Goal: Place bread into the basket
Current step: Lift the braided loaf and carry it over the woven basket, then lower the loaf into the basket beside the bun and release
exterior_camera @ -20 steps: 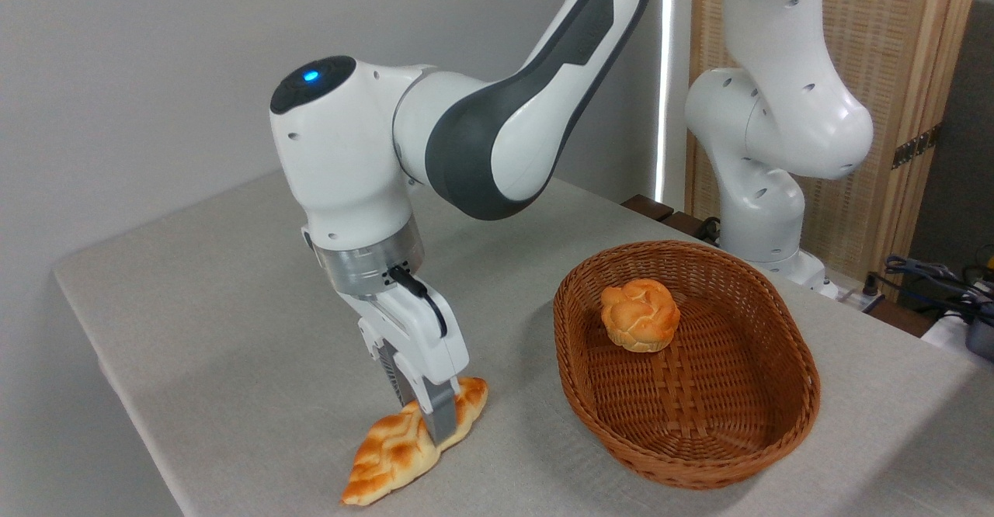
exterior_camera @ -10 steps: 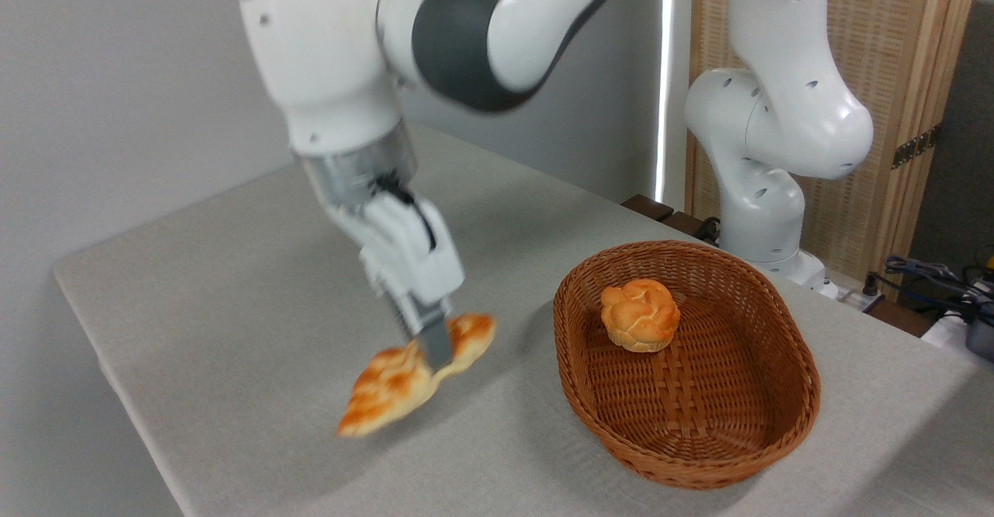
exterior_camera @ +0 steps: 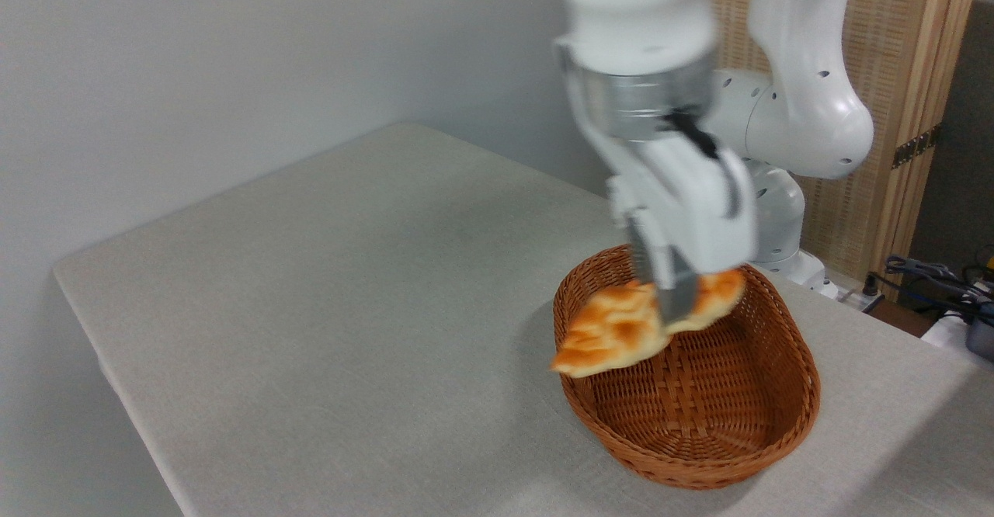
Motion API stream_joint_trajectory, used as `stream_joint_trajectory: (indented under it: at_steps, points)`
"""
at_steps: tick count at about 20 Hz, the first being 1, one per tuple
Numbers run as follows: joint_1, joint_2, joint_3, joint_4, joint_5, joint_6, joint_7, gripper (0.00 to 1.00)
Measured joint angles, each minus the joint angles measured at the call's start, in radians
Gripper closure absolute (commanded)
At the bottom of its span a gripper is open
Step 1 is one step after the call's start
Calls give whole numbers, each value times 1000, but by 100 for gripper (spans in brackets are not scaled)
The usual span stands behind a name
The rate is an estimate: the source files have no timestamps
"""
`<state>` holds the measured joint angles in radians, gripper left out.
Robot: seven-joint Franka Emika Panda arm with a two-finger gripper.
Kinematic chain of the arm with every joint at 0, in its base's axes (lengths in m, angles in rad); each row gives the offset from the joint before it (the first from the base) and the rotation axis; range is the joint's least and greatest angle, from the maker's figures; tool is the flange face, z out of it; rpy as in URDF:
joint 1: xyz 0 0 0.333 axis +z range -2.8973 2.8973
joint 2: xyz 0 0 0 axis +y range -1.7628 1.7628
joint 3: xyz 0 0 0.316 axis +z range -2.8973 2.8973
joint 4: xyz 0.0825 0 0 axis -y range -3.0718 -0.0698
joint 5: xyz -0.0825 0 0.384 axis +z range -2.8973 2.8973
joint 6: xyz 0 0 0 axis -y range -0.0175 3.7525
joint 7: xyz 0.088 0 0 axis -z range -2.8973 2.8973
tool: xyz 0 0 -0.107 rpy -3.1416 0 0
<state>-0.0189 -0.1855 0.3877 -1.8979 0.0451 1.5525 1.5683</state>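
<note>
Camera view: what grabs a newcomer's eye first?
The bread, a golden braided loaf, hangs in mid-air, pinched in the gripper fingers and blurred by motion. It is over the left half of the brown wicker basket, which sits at the right of the grey table.

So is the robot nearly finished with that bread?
Nearly. Picking up is done: the gripper holds the bread clear of the table, its jaws shut on it. It hangs over the basket. Left: lower and let go.
</note>
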Motion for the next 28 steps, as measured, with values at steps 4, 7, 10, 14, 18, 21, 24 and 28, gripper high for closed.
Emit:
stream_joint_trajectory:
  at_steps: [4, 7, 10, 14, 18, 21, 24, 28]
  points:
    - [-3, -40, 44, -107, 31, 27, 79, 29]
    - [-19, -27, 42, -198, 39, 117, 77, 22]
    - [-24, -20, 42, -219, 40, 130, 77, 14]
    - [-24, -20, 42, -223, 40, 130, 77, 10]
    - [-24, -17, 42, -224, 41, 130, 77, 5]
    - [-24, -17, 42, -225, 41, 130, 77, 1]
    - [-24, -17, 42, -225, 41, 131, 77, 0]
    - [-24, -17, 43, -224, 41, 131, 77, 0]
